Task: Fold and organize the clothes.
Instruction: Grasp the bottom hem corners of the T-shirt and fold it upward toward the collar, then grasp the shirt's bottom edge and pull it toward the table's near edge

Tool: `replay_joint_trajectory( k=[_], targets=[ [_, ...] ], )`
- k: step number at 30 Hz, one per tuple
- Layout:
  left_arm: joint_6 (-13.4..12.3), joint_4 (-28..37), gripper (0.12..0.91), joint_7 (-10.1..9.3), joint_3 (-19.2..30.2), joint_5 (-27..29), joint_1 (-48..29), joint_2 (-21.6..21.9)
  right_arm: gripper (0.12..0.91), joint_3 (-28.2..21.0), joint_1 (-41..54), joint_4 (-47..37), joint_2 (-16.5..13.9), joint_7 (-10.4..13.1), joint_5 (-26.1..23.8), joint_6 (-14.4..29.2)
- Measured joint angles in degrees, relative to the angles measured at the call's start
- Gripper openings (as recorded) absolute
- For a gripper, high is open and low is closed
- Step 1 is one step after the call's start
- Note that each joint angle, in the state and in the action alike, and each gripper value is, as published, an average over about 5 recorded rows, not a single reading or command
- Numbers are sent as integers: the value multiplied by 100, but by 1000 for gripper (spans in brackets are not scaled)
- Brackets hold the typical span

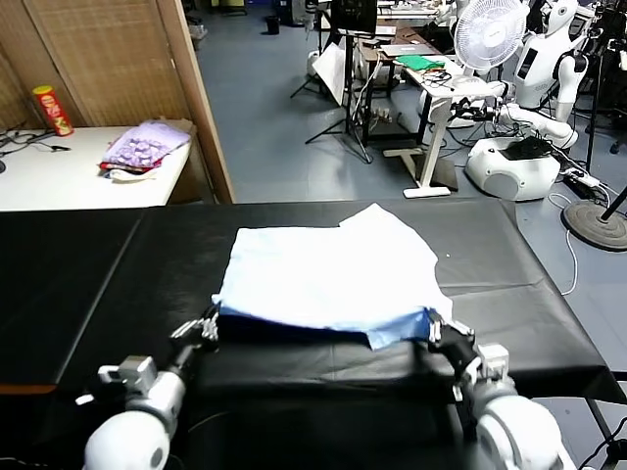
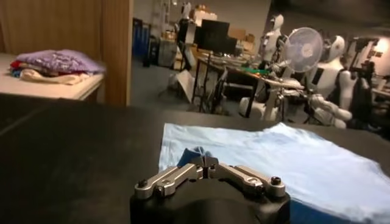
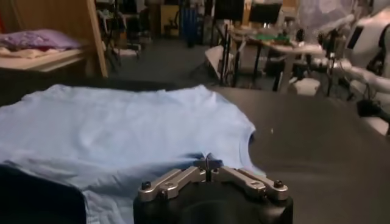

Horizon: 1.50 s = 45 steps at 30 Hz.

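T-shirt (image 1: 328, 279), pale light-blue, lies spread on black desk (image 1: 88, 284), near hem partly folded over showing darker blue strip along front edge. Left claw (image 1: 208, 328) at shirt's near left corner, jaws pinched together on the fabric edge; left wrist view shows blue cloth bunched at its tips (image 2: 207, 163). Right claw (image 1: 443, 333) at near right corner, jaws also narrow, clamped on the hem (image 3: 207, 163). Far left behind: white side table (image 1: 59, 176) with purple patterned fabric pile (image 1: 145, 147) and red can (image 1: 52, 109).
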Motion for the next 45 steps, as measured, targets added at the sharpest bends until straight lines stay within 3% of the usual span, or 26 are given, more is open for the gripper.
replay_joint_trajectory(
  k=[4, 6, 13, 17, 20, 22, 25, 30, 33, 37, 39, 43, 45],
  targets=[
    [-119, 509, 127, 3, 199, 236, -454, 9, 130, -221, 465, -569, 33, -125, -104, 242],
    [-174, 736, 127, -5, 290, 329, -643, 26, 180, -298, 636, -793, 50, -190, -95, 333],
    [-203, 1223, 160, -154, 465, 438, -1075, 82, 531, -285, 662, -858, -77, -330, 117, 170],
    [-170, 1212, 339, -168, 452, 422, -1076, 179, 726, -103, 268, -363, -228, -207, 192, -138],
    [-108, 1086, 524, -155, 425, 360, -951, 289, 784, 91, -92, -43, -277, -118, 235, -201],
    [-60, 963, 653, -139, 412, 298, -805, 357, 753, 219, -309, 64, -278, -88, 267, -196],
    [43, 827, 764, -130, 373, 135, -576, 405, 645, 385, -569, 128, -240, -51, 337, -182],
    [238, 809, 791, -145, 290, -284, -415, 404, 466, 545, -795, 127, -148, -13, 420, -174],
    [278, 880, 717, -137, 275, -405, -386, 395, 361, 562, -812, 58, -98, -4, 434, -160],
    [300, 967, 499, -123, 258, -531, -355, 361, 177, 557, -832, -34, -52, 1, 465, -152],
    [306, 968, 398, -122, 253, -565, -327, 351, 128, 548, -864, -23, -49, 8, 501, -166],
    [344, 865, 186, -141, 235, -525, -219, 357, 122, 560, -944, 98, -75, 70, 554, -250],
    [391, 778, 146, -176, 205, -417, -148, 369, 122, 594, -1011, 213, -106, 110, 584, -319]
  ],
)
